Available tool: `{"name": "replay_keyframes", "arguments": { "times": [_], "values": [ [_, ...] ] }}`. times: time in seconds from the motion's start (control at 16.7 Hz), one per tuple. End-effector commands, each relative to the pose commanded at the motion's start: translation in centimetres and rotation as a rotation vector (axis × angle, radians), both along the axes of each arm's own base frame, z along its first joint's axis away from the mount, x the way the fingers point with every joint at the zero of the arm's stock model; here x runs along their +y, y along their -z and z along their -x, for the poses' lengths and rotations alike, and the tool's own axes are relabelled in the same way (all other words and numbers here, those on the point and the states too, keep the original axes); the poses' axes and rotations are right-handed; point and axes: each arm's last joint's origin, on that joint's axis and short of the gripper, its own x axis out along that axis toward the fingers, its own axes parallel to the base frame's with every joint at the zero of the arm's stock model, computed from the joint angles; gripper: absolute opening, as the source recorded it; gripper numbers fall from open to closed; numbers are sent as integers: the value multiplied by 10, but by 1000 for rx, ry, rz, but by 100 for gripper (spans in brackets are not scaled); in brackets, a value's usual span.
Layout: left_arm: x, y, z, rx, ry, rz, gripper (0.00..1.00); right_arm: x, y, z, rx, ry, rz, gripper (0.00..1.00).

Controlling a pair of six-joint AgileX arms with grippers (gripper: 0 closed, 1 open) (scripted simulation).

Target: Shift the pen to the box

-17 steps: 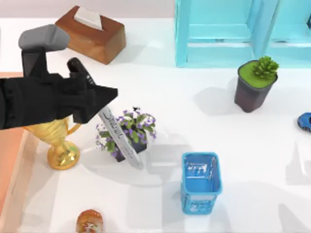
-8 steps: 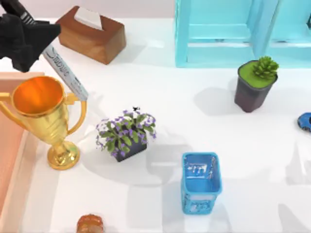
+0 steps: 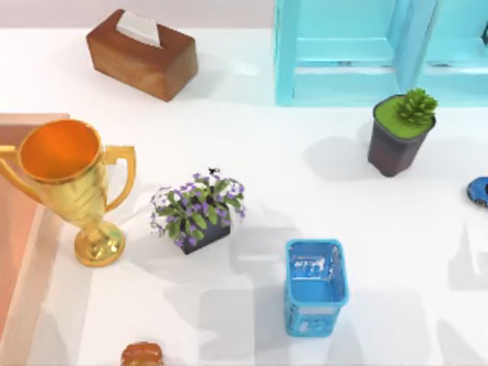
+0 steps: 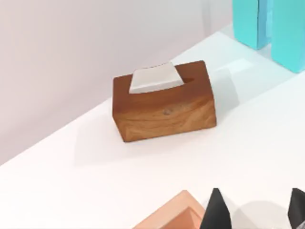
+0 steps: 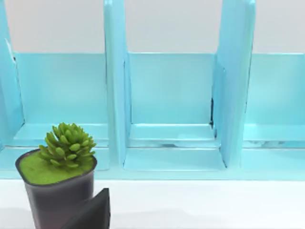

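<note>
The box (image 3: 17, 229) and the left hand (image 4: 255, 210) are cut off at frame edges.

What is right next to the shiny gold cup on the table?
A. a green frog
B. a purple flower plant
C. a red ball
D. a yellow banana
B: in the top view the potted plant with purple flowers stands on the table just to the right of the gold trophy cup, close by it but apart.
</note>
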Motion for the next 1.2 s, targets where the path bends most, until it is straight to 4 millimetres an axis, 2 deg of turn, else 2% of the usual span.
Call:
{"name": "replay_keyframes", "arguments": {
  "times": [0.18,0.42,0.9,1.2],
  "values": [
    [30,27,2,94,46,-1,0,0,0,0,0,0,0,100],
    [49,53,5,172,98,69,0,0,0,0,0,0,0,100],
    [50,58,4,178,105,72,0,0,0,0,0,0,0,100],
    [43,80,-6,175,101,62,0,0,0,0,0,0,0,100]
  ]
}}
